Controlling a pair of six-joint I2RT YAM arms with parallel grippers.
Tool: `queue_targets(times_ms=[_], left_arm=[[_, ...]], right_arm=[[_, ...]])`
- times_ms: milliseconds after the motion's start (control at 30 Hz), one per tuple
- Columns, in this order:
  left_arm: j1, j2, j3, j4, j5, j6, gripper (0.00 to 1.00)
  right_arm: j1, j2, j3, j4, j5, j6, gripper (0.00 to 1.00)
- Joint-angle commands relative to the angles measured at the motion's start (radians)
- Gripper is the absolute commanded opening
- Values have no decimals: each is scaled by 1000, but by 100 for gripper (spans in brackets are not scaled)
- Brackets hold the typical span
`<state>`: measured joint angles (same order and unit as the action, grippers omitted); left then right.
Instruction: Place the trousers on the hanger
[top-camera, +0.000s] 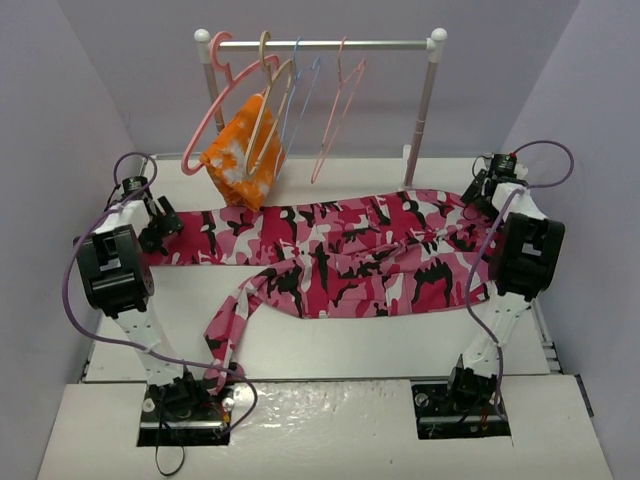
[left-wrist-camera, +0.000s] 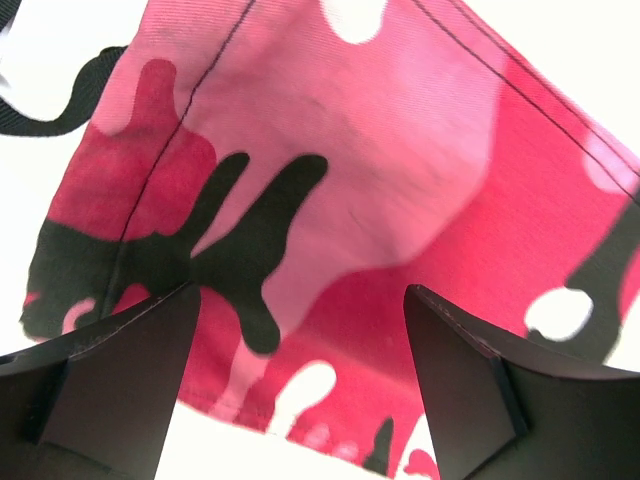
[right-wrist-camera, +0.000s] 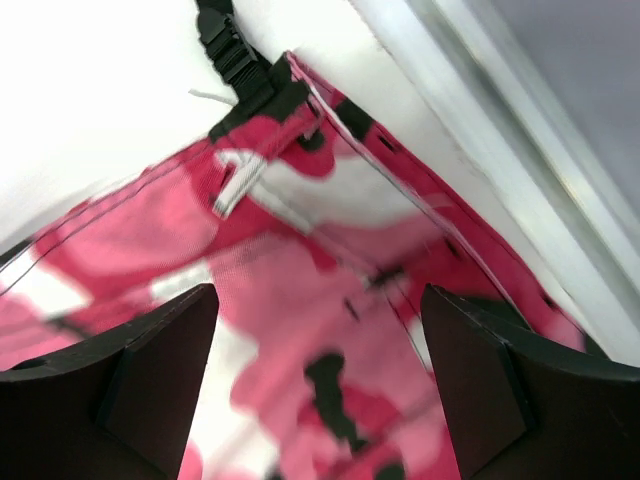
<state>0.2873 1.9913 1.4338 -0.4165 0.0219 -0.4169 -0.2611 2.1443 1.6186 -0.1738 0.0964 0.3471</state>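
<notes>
Trousers (top-camera: 350, 245) in pink, red, white and black camouflage lie spread lengthwise on the table (top-camera: 400, 340) just in front of the clothes rail (top-camera: 320, 44). One leg curls away from the rail, where the tan hanger (top-camera: 269, 118) hangs. The left gripper (top-camera: 160, 228) at the hem end and the right gripper (top-camera: 480, 195) at the buckled waistband both gape wide over the cloth, gripping nothing.
</notes>
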Motion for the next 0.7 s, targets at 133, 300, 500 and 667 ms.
queue_targets(times_ms=[133, 300, 500, 667], left_arm=[[-53, -421, -91, -94, 29, -48, 84], [-191, -701, -300, -170, 78, -55, 84], [-444, -976, -555, -278, 102, -148, 85], [-644, -1120, -702, -325, 45, -300, 86]], right_arm=[[59, -500, -171, -68, -38, 58, 81], [100, -769, -428, -99, -125, 76, 81], [184, -975, -636, -122, -231, 87, 85], [200, -1067, -683, -158, -285, 40, 98]])
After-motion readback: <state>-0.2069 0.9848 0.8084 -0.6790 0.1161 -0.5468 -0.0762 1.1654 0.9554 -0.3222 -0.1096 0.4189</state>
